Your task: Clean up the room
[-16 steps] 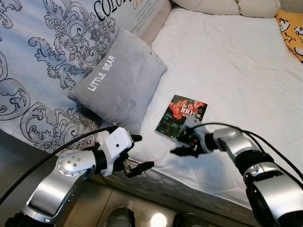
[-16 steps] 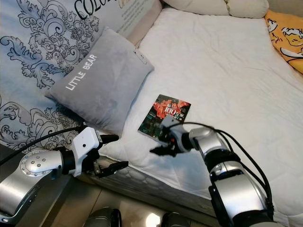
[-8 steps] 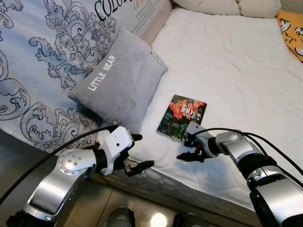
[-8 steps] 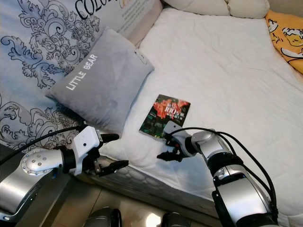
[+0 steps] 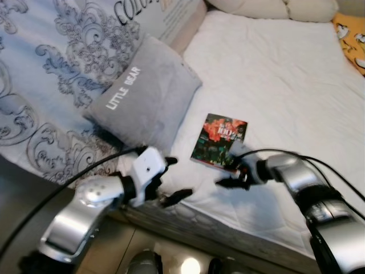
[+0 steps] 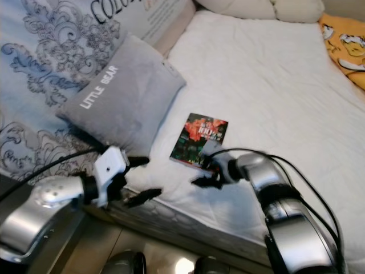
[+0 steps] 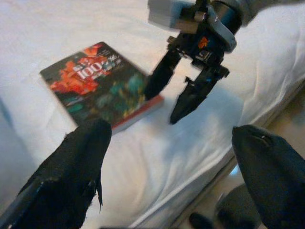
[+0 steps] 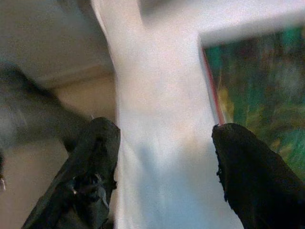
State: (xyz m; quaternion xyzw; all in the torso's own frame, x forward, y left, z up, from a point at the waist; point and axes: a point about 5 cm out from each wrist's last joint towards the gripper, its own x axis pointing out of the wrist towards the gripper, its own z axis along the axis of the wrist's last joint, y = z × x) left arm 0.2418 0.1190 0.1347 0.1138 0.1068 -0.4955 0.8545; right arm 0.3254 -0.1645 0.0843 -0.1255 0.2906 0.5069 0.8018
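Note:
A paperback book [image 5: 219,142] with a dark red and green cover lies flat on the white mattress [image 5: 285,85], close to its near edge. My right gripper [image 5: 228,178] is open right at the book's near edge. In the left wrist view, one of the right gripper's fingers [image 7: 159,78] reaches the book [image 7: 100,86] and the other rests over bare sheet. In the right wrist view the book's edge [image 8: 257,90] lies just past one finger. My left gripper [image 5: 178,180] is open and holds nothing, hovering at the mattress edge to the left of the book.
A grey pillow [image 5: 142,97] lettered LITTLE BEAR leans beside the book on a blue patterned duvet [image 5: 57,68]. White pillows [image 5: 274,7] and a yellow cloth [image 5: 353,34] sit at the far end. Glossy floor [image 5: 188,265] lies below the bed edge.
My left gripper has shifted a little to the right along the mattress edge. The right gripper has edged slightly closer to the book's near edge. The book has turned slightly.

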